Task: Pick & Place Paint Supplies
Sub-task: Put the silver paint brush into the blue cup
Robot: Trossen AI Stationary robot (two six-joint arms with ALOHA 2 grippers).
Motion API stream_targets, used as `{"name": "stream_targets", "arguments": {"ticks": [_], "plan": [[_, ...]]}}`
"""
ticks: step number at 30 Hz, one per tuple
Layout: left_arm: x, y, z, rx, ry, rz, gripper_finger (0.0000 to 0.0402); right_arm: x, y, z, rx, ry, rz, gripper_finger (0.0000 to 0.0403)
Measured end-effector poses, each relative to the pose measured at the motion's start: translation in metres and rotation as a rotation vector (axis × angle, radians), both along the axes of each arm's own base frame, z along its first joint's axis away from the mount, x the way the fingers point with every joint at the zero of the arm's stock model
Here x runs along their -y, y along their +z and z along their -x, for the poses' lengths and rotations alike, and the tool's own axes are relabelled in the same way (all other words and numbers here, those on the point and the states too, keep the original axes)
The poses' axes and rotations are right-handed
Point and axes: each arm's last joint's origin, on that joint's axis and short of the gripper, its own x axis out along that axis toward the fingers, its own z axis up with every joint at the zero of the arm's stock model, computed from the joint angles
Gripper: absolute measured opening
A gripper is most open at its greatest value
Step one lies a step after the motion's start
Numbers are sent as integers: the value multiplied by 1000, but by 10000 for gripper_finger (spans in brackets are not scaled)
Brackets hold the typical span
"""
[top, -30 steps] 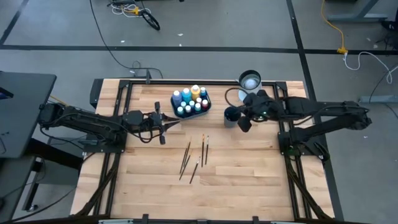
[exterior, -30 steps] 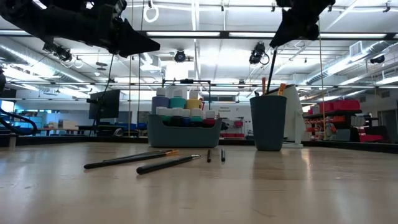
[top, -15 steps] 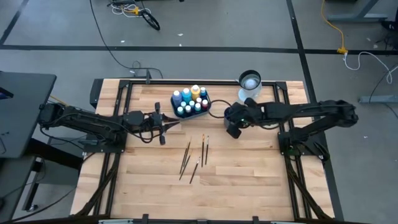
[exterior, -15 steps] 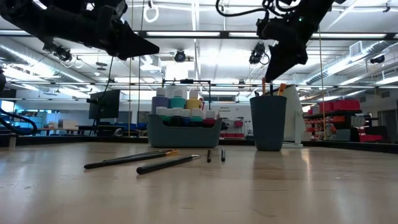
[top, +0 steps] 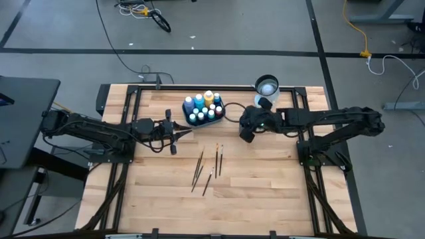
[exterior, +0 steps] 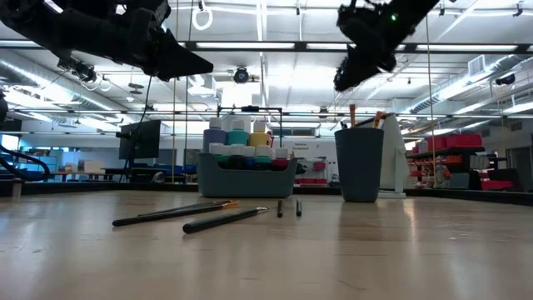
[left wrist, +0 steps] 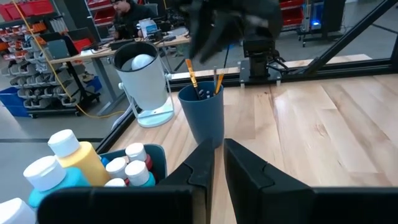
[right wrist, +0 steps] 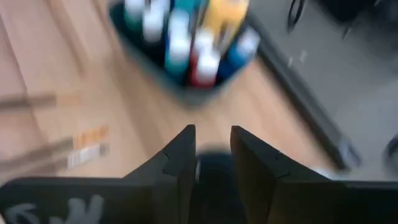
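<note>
Judging by looks, the brushes (top: 207, 168) on the worktop (top: 265, 192) are light, thin and roll-prone, so pinch mid-handle; right gripper (top: 246, 135) jaws sit narrowly parted and empty

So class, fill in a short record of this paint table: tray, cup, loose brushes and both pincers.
tray: teal rectangular tray holding capped paint bottles
cup: dark blue cup with brushes standing in it
loose brushes: thin dark-handled brushes lying on the wooden table
left pincer: beside tray, empty
right pincer: raised, near cup, empty
</note>
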Motion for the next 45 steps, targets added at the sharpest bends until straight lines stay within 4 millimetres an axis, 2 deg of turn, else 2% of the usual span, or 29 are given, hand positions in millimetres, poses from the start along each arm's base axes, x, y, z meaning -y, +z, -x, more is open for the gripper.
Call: {"name": "stream_targets", "arguments": {"ticks": [4, 7, 10, 13, 18, 25, 30, 33, 36, 45], "plan": [[0, 0, 0, 3, 2, 17, 43, 0, 26, -5, 205, 53, 84, 107], [0, 0, 0, 9, 5, 37, 43, -8, 41, -12, 352, 248, 73, 107], [0, 0, 0, 10, 5, 42, 43, -21, 46, -22, 435, 476, 62, 109], [0, 0, 0, 10, 5, 42, 43, -37, 41, -35, 472, 565, 37, 118], [0, -1, 0, -2, 6, 47, 43, -60, 15, -56, 433, 578, -31, 151], [0, -3, 1, -22, 13, 48, 43, -77, -43, -83, 315, 513, -470, 184], [-2, -4, 1, -29, 64, 42, 43, -79, -93, -96, 166, 368, -632, 182], [-2, -4, 1, -31, 83, 39, 43, -76, -117, -99, 78, 314, -648, 178], [-2, -4, 1, -32, 84, 38, 43, -71, -130, -99, 13, 288, -635, 175], [-2, -5, 1, -36, 85, 38, 43, -62, -144, -97, -67, 240, -452, 174]]}}
